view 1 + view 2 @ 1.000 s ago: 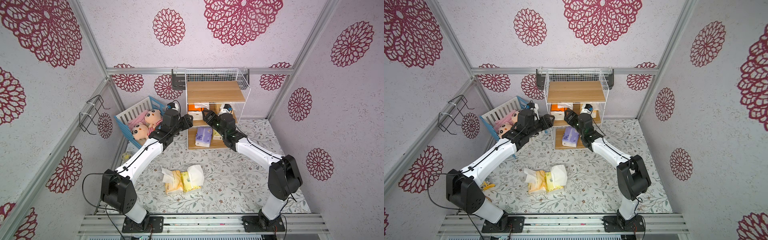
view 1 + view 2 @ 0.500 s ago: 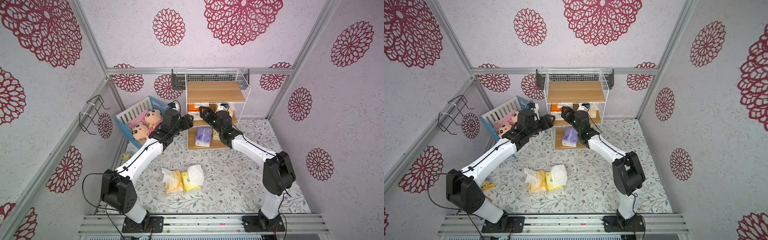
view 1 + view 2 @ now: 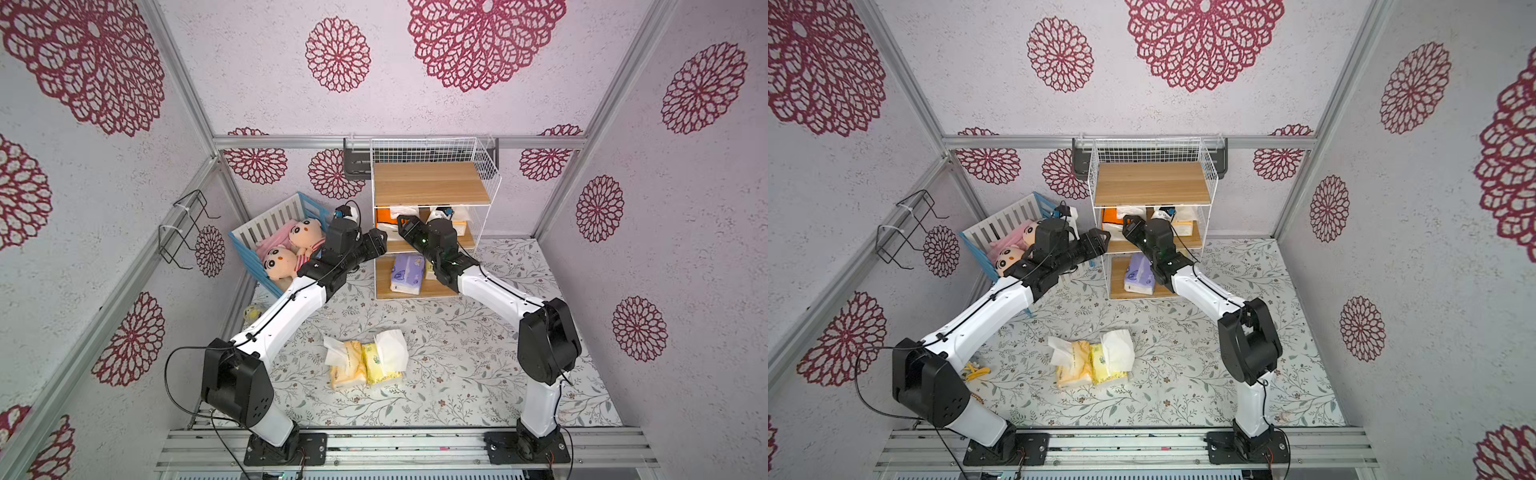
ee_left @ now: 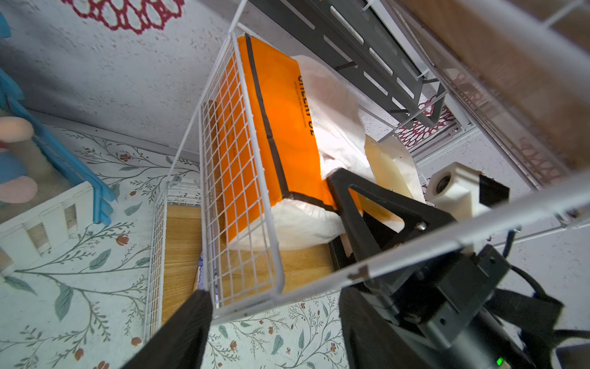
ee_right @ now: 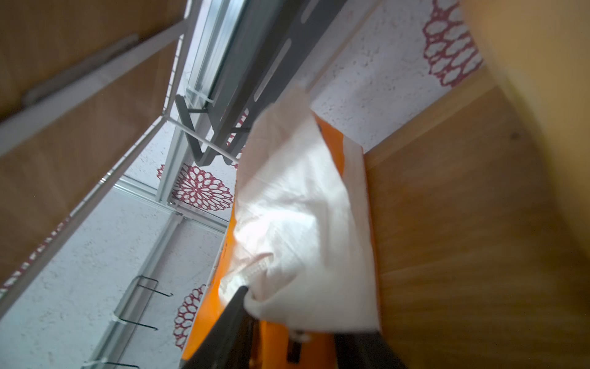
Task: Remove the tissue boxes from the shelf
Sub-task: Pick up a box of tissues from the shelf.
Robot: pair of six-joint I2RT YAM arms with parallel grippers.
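Observation:
The shelf (image 3: 430, 183) stands against the back wall. On its middle tier lies an orange tissue box (image 3: 384, 215) (image 4: 281, 127) with white tissue sticking out. My right gripper (image 3: 401, 220) (image 5: 297, 319) reaches into that tier, its fingers closed on either side of the orange box's near end. A pale yellow box (image 3: 461, 228) sits further right on that tier. A purple box (image 3: 407, 272) lies on the bottom board. My left gripper (image 3: 380, 243) (image 4: 274, 306) hovers open and empty just outside the shelf's left front corner. Two yellow boxes (image 3: 347, 363) (image 3: 380, 363) lie on the floor mat.
A blue-and-white crib (image 3: 274, 224) with two plush dolls (image 3: 291, 249) stands left of the shelf, close behind my left arm. A black wire rack (image 3: 183, 228) hangs on the left wall. A small yellow item (image 3: 973, 370) lies by the left wall.
My right gripper has moved left and deeper into the middle tier, and its jaws have narrowed onto the orange box. The left arm has stayed in place.

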